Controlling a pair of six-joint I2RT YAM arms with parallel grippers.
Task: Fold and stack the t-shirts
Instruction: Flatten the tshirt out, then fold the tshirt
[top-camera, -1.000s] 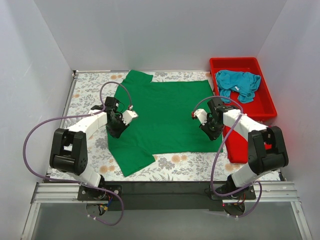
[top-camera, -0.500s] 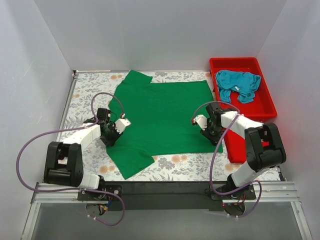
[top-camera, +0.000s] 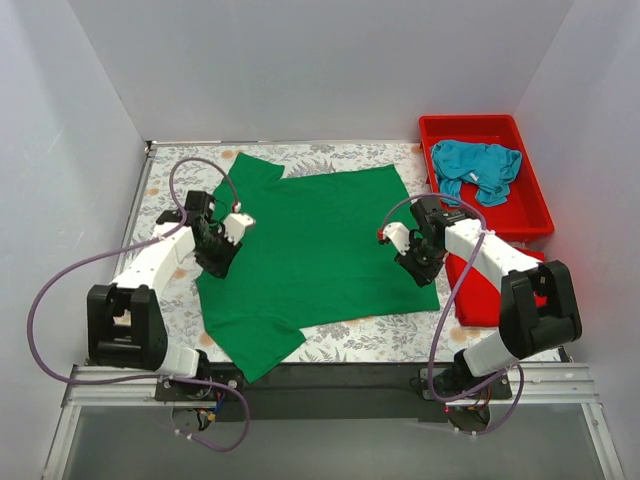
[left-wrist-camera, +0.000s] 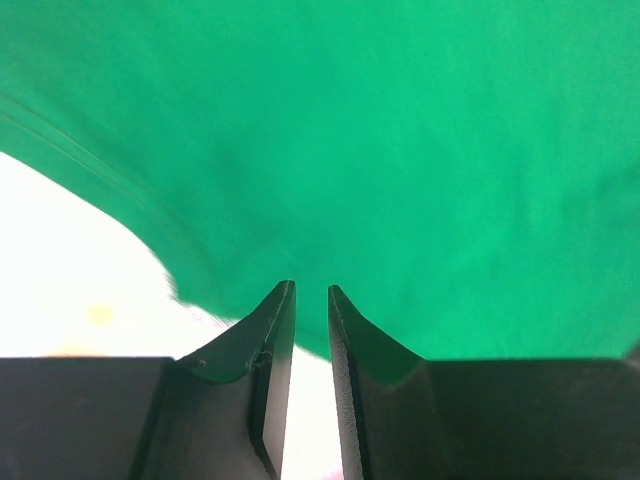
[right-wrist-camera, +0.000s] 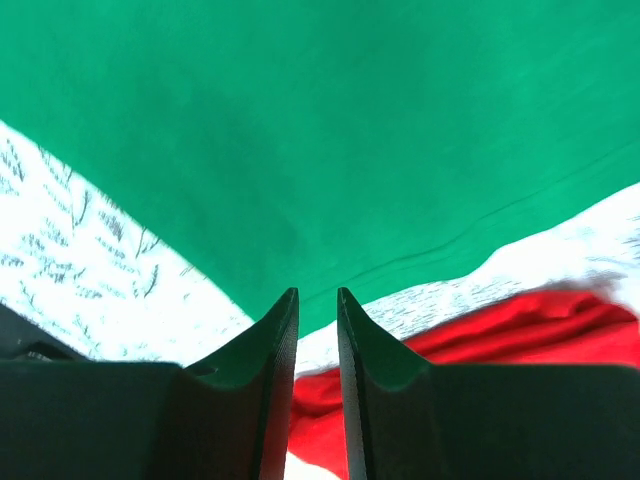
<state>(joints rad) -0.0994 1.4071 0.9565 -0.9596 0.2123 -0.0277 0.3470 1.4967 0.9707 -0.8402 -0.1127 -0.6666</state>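
Across the flowered table (top-camera: 168, 168) lies a bright green fabric t-shirt (top-camera: 320, 250), probably light and limp, best held at the side hems; left gripper (left-wrist-camera: 310, 288) and right gripper (right-wrist-camera: 317, 290) hover empty above it.

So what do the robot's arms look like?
The left arm and right arm are white with black joints, each trailing a looping purple cable. The left gripper and right gripper have two dark, pointed fingers.

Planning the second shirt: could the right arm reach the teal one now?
Probably: the teal t-shirt lies uncovered in the red tub, and the right gripper hovers empty over the green t-shirt.
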